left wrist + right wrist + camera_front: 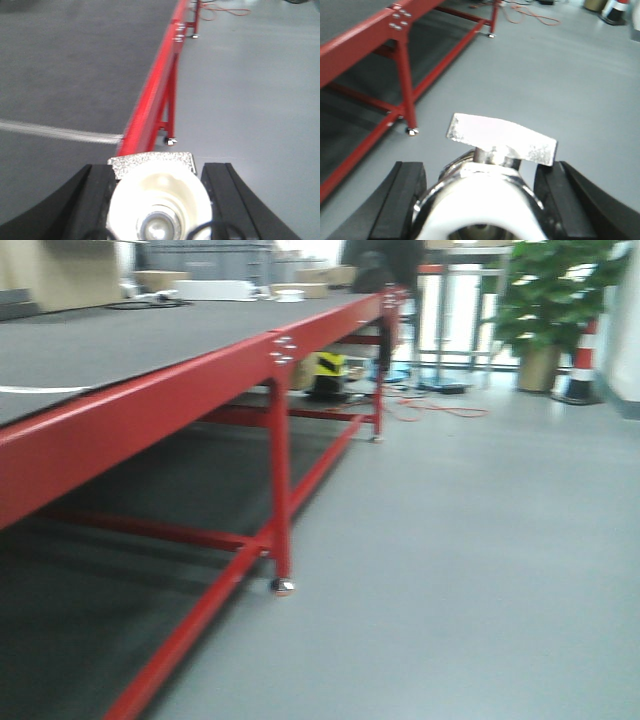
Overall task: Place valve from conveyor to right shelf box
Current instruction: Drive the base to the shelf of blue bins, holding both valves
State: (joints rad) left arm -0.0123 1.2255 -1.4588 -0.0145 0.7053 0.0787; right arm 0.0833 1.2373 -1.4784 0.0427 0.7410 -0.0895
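My left gripper is shut on a valve with a cream-white round face and a speckled metal plate, held between black fingers. It hangs over the red edge of the conveyor, a dark grey belt. My right gripper is shut on a second valve, chrome with a white ring and a flat silver handle, over the grey floor beside the conveyor's red frame. The conveyor fills the left of the front view. The right shelf box is out of view. Neither gripper shows in the front view.
Red legs and cross bars stand under the belt. A white line crosses the belt. Boxes sit at its far end. A yellow-black object, an orange cable, a potted plant and a red-white cone lie beyond.
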